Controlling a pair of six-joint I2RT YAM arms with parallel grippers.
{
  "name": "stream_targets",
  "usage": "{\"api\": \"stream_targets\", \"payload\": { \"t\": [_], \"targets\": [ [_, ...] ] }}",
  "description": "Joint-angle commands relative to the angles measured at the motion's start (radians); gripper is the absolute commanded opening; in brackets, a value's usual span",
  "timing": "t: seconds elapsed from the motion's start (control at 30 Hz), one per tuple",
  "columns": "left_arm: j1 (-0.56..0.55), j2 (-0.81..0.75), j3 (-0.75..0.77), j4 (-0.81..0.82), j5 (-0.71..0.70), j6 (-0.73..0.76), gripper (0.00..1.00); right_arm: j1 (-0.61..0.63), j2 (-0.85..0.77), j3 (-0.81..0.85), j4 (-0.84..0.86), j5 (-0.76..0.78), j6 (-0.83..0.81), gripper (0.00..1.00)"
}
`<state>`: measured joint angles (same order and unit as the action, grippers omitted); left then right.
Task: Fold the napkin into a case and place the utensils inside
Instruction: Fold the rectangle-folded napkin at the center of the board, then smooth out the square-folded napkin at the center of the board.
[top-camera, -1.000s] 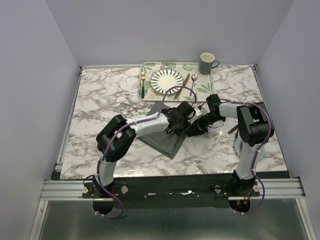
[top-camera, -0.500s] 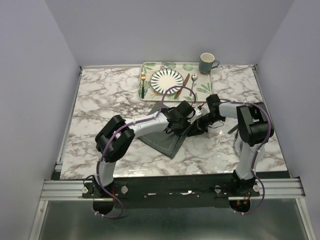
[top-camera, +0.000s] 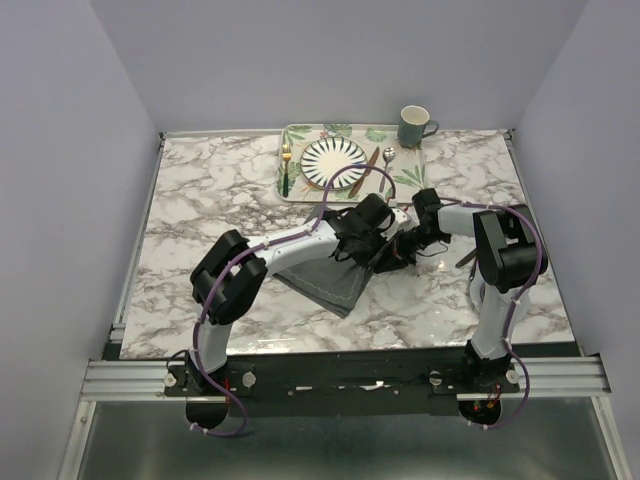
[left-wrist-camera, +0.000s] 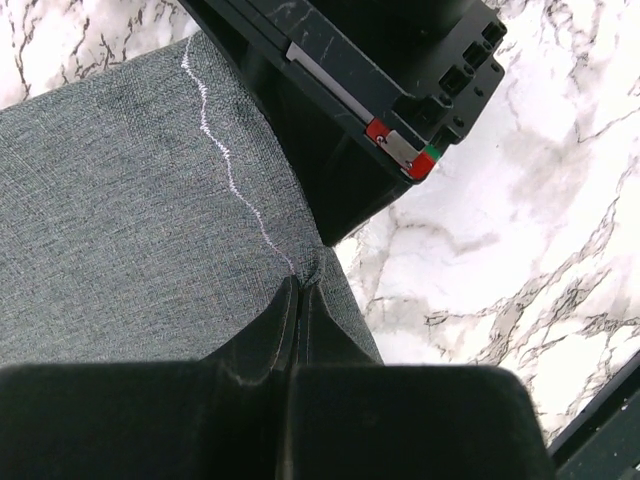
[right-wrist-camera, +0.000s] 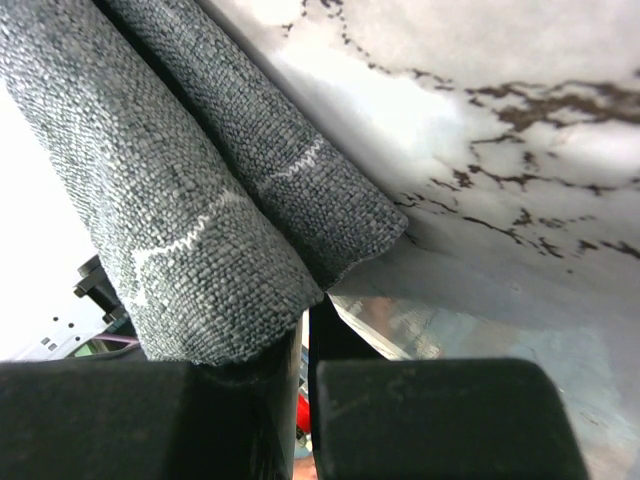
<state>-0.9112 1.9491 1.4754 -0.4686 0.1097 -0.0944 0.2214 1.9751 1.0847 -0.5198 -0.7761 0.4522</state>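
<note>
The napkin (top-camera: 332, 284), pinched by left gripper (left-wrist-camera: 298, 310) and right gripper (right-wrist-camera: 305, 345), has been raised slightly at the gripped edge; folding continues.

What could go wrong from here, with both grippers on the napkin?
1. The left gripper pinches only the edge of the napkin, so the cloth may slip out under tension.
2. The right gripper sits right beside the left one, so their housings could collide mid-fold.

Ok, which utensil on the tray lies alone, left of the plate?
The gold fork with the dark green handle: it lies left of the striped plate, while the knife and spoon lie together on its right.
</note>
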Motion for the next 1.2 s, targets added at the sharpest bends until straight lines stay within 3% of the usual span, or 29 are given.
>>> {"api": "stream_targets", "payload": {
  "t": [0.0, 0.13, 0.23, 0.37, 0.47, 0.7, 0.83, 0.9, 1.1, 1.17],
  "targets": [
    [-0.003, 0.011, 0.0, -0.019, 0.044, -0.01, 0.0, 0.001, 0.03, -0.008, 0.001, 0.109, -0.021, 0.15],
    [-0.003, 0.022, -0.013, -0.024, 0.033, -0.01, 0.0, 0.001, 0.011, -0.006, -0.009, 0.112, -0.032, 0.19],
    [0.001, 0.031, -0.017, -0.03, 0.033, -0.007, 0.08, 0.002, -0.007, -0.008, -0.023, 0.118, -0.044, 0.24],
    [0.027, 0.013, -0.012, -0.041, 0.057, -0.004, 0.39, 0.001, -0.024, -0.005, -0.051, 0.124, -0.069, 0.32],
    [0.06, -0.065, -0.041, -0.025, 0.091, 0.019, 0.52, -0.002, -0.028, 0.0, -0.071, 0.132, -0.092, 0.34],
    [0.279, -0.292, -0.19, -0.076, 0.315, 0.116, 0.7, -0.013, -0.048, 0.007, -0.121, 0.118, -0.144, 0.34],
    [0.412, -0.427, -0.32, -0.128, 0.317, 0.335, 0.75, -0.02, -0.087, 0.015, -0.17, 0.095, -0.19, 0.35],
    [0.439, -0.521, -0.41, -0.137, 0.297, 0.519, 0.74, -0.025, -0.104, 0.015, -0.193, 0.081, -0.204, 0.36],
    [0.482, -0.755, -0.664, -0.107, 0.326, 1.04, 0.66, -0.024, -0.096, 0.017, -0.204, 0.055, -0.199, 0.38],
    [0.482, -0.798, -0.732, -0.087, 0.337, 1.116, 0.64, -0.025, -0.075, 0.026, -0.207, 0.044, -0.196, 0.38]
  ]
}}
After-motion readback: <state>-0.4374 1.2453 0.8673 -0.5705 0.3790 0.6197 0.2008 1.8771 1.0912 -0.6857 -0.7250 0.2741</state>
